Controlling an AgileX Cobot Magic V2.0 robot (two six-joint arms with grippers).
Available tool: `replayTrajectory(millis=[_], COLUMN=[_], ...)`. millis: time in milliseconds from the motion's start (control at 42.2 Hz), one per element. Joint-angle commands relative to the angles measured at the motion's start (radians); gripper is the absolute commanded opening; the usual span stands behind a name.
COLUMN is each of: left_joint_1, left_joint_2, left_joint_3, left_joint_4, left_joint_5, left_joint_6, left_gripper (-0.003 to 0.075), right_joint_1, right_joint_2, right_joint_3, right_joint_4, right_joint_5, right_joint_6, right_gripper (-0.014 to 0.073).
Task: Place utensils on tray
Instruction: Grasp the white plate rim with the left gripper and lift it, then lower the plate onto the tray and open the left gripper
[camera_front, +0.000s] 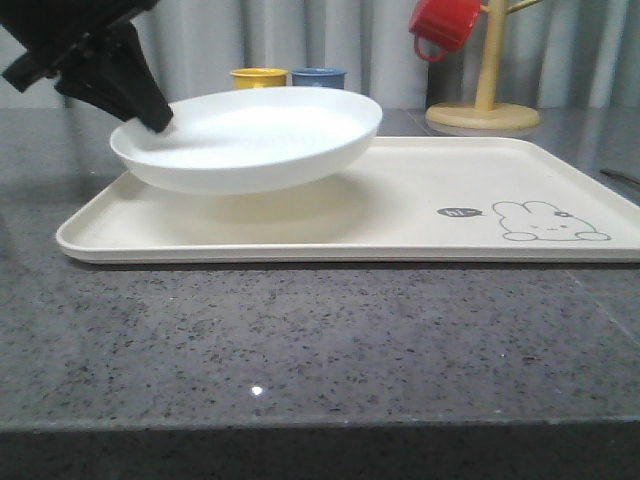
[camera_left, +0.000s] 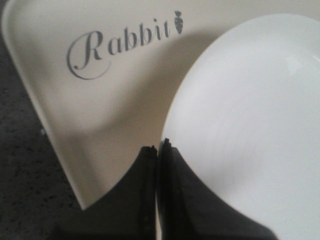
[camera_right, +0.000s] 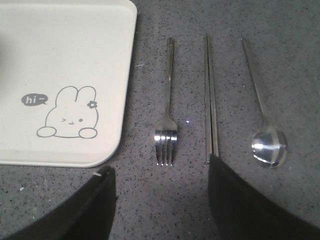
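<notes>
My left gripper (camera_front: 155, 118) is shut on the left rim of the round white plate (camera_front: 250, 135), holding it tilted just above the left half of the cream tray (camera_front: 420, 215). In the left wrist view the closed gripper (camera_left: 159, 148) pinches the plate (camera_left: 250, 125) rim over the tray (camera_left: 75, 115) by its script lettering. The right wrist view has the fork (camera_right: 167, 120), the chopsticks (camera_right: 210, 100) and the spoon (camera_right: 265, 135) lying side by side on the dark counter beside the tray (camera_right: 65, 65). My right gripper (camera_right: 160, 172) hangs open above the counter near the fork's tines.
Behind the tray stand a yellow mug (camera_front: 258, 77) and a blue mug (camera_front: 318, 76). A red mug (camera_front: 443, 24) hangs on a wooden mug tree (camera_front: 485, 95) at the back right. The speckled counter (camera_front: 300, 350) stretches in front of the tray.
</notes>
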Motion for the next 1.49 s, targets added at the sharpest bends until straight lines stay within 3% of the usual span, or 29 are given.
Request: replayTrajectory(millis=[0,237,521,592,781,994,1326,1468], left_joint_1=[-0.022,-0.025,-0.025,-0.025,-0.043,-0.135,-0.578,-0.669], left_joint_2=[-0.022,-0.006,-0.004,-0.005,-0.046,-0.169,-0.368,-0.488], left_joint_3=[-0.032,-0.032,-0.032,-0.039,-0.099,-0.139,-0.055,0.039], left_joint_4=[-0.012,0.04,0.052,0.052,0.045,0.111,0.713,0.744], left_joint_5=[-0.033,-0.066,-0.066,-0.053,0.004,0.018,0.039,-0.02], left_joint_6=[0.002,0.002,-0.001,-0.001,-0.001,-0.01,-0.392,-0.451], left_gripper=[-0.002,0.0019,0.0361,0.0409,0.0408,0.0408,0.0408,0.0408], right_joint_1=[0.0,0.0,0.0,0.0,0.0,0.0,0.0,0.0], right_joint_2=[0.006,0.006,0.006,0.006,0.006,0.006,0.006,0.006], right_joint_3=[-0.033,-0.033,-0.033,-0.033,-0.033,-0.033,-0.033,-0.033], right_joint_4=[-0.001,-0.001,-0.001,-0.001,-0.001,-0.001,-0.001,-0.001], right_joint_5=[-0.061,-0.061,-0.061,-0.061,-0.061,-0.06,-0.06,-0.06], right_joint_6=[-0.006,-0.006,-0.006,-0.006,-0.006,-0.006,-0.006,-0.006], right_gripper=[0.0442,0.0442,0.0442,0.0442,0.0442,0.0442,0.0442,0.0442])
